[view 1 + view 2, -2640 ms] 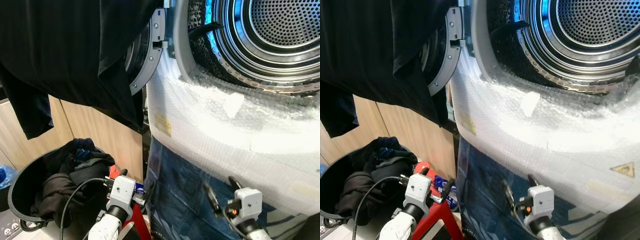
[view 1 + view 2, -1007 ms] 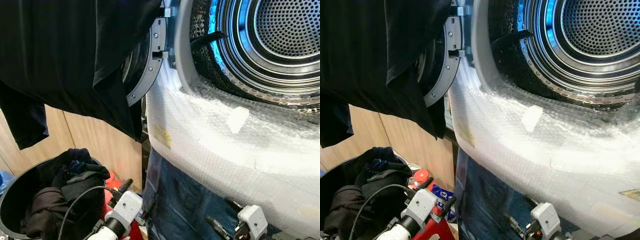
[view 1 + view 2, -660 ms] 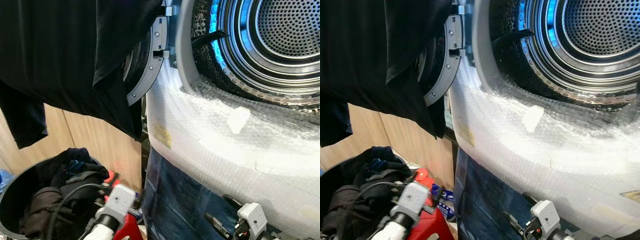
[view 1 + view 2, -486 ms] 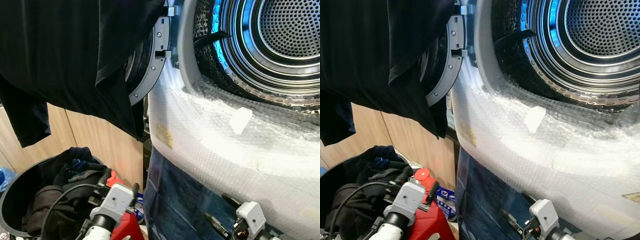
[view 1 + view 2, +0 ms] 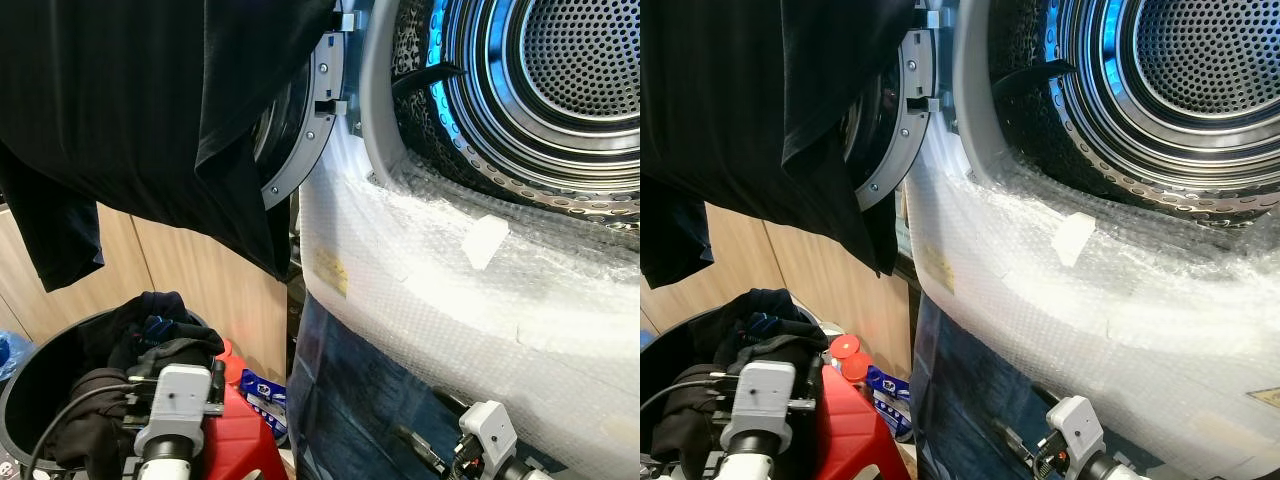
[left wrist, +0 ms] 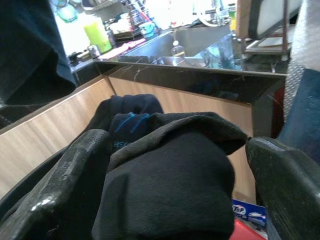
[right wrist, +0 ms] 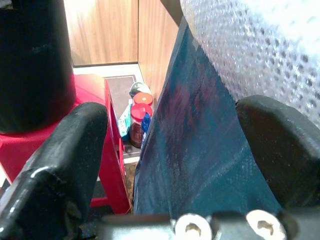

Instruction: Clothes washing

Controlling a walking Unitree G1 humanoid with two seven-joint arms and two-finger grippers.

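Black fingers of your left gripper (image 6: 175, 200) stand spread wide, grasping nothing, aimed at the dark clothes (image 6: 170, 165) heaped in the black basket (image 5: 30, 385) at the lower left of the head view. Your right gripper (image 7: 170, 165) is likewise released, low beside the blue cover (image 7: 200, 150). The step in hand appears to be pickup. Next, lower the left gripper onto the top garment, close, then lift toward the open drum (image 5: 560, 80) at upper right.

The drum (image 5: 560, 90) is cut off by the frame edges. The hanging black garment (image 5: 130, 110) covers most of the door (image 5: 300, 130). The basket (image 5: 25, 385) rim is partly cropped.
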